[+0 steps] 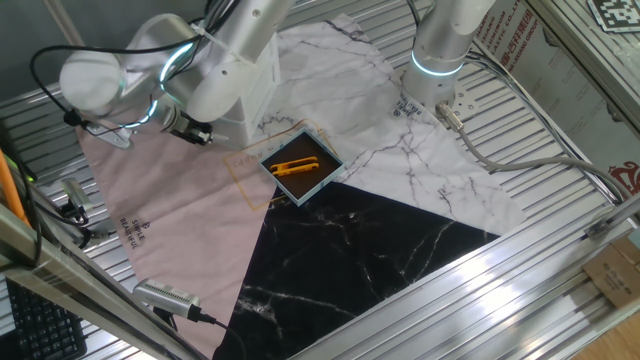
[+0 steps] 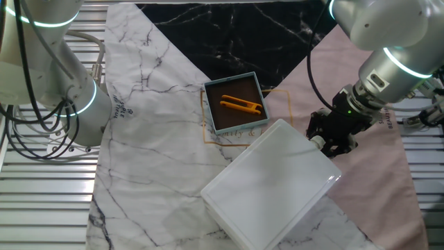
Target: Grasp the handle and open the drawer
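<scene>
Gripper (image 2: 331,141) at one white cabinet (image 2: 267,184); one tray (image 2: 236,104)

cloth print blurred but partly legible

1. I see a ribbed metal table (image 1: 560,300) covered by pink (image 1: 170,220), white marble (image 2: 152,118) and black marble (image 1: 350,260) sheets.
2. On them lie a blue-edged tray (image 2: 236,103) and the white cabinet (image 2: 270,184).
</scene>
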You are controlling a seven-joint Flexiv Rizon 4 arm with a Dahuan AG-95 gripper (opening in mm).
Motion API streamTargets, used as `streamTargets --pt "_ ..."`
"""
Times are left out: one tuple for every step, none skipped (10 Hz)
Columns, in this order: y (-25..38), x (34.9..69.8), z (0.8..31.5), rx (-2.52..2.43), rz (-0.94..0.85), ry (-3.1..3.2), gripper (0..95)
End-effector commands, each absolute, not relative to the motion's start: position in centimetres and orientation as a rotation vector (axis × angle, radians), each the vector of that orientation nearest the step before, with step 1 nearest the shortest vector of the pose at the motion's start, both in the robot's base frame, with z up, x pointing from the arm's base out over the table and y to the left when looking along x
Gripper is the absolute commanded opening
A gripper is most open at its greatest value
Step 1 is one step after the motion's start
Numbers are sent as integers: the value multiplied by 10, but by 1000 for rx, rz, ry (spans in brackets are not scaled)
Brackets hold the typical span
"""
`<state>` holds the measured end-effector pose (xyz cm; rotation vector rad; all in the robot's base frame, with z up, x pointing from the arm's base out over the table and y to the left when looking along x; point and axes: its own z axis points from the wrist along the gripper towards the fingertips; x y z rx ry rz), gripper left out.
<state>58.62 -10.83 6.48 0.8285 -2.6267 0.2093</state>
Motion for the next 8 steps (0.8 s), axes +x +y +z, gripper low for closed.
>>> streamTargets --pt "-107 587 64 826 208 -2629 0" --pt "-106 588 64 825 215 -2626 0" --pt "-105 589 65 822 219 -2622 0" --pt "-104 590 65 819 217 -2623 0" --pt "-104 591 65 817 214 -2626 0" --pt "-103 591 65 816 214 -2626 0" --pt "-102 592 64 814 217 -2625 0" --pt "-101 593 64 813 217 -2625 0"
